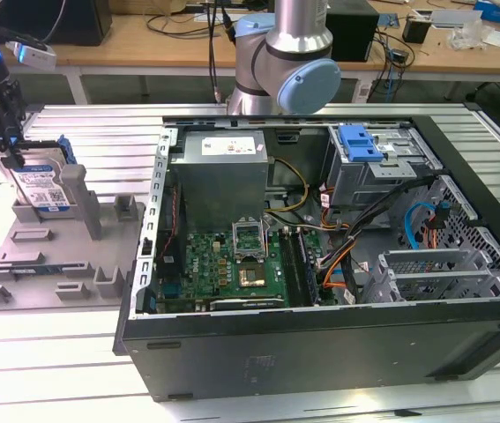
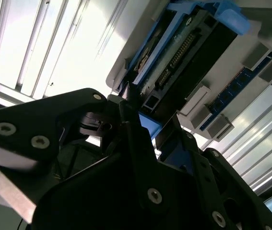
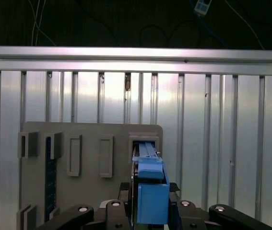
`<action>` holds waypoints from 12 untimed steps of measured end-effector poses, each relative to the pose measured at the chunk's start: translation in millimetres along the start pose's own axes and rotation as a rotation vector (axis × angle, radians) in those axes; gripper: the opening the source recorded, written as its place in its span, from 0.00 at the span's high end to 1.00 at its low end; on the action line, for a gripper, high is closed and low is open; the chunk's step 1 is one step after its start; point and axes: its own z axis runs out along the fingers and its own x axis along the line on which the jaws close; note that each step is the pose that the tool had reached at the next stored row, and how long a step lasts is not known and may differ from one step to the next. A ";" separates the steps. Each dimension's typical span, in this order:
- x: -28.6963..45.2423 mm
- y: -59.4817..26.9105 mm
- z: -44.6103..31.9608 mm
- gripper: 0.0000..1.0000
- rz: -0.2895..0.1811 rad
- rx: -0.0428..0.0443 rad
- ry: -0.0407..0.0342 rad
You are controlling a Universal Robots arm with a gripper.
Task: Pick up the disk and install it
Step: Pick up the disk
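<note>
Gripper (image 3: 150, 199) clamped on disk (image 1: 42, 187), upright in grey holder (image 1: 55, 264), fingertips mostly hidden behind its blue edge

Arm (image 1: 285, 62) based at rear; gripper (image 1: 9, 148) at exterior view's left, pointing down.

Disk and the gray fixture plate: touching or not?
Touching. The exterior view shows the disk standing upright with its lower edge seated in a slot of the gray fixture plate, which carries it.
</note>
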 end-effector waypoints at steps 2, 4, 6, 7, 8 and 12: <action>0.0 0.0 0.2 0.61 0.000 -0.0001 0.0000; 0.0 0.0 0.7 0.61 0.000 0.0000 0.0000; -0.1 0.0 1.5 0.61 0.000 0.0000 0.0000; -0.1 0.0 1.7 0.61 0.000 0.0000 0.0000; -0.1 0.0 2.1 0.61 0.000 0.0000 0.0000; -0.1 0.0 2.1 0.61 0.000 0.0000 0.0001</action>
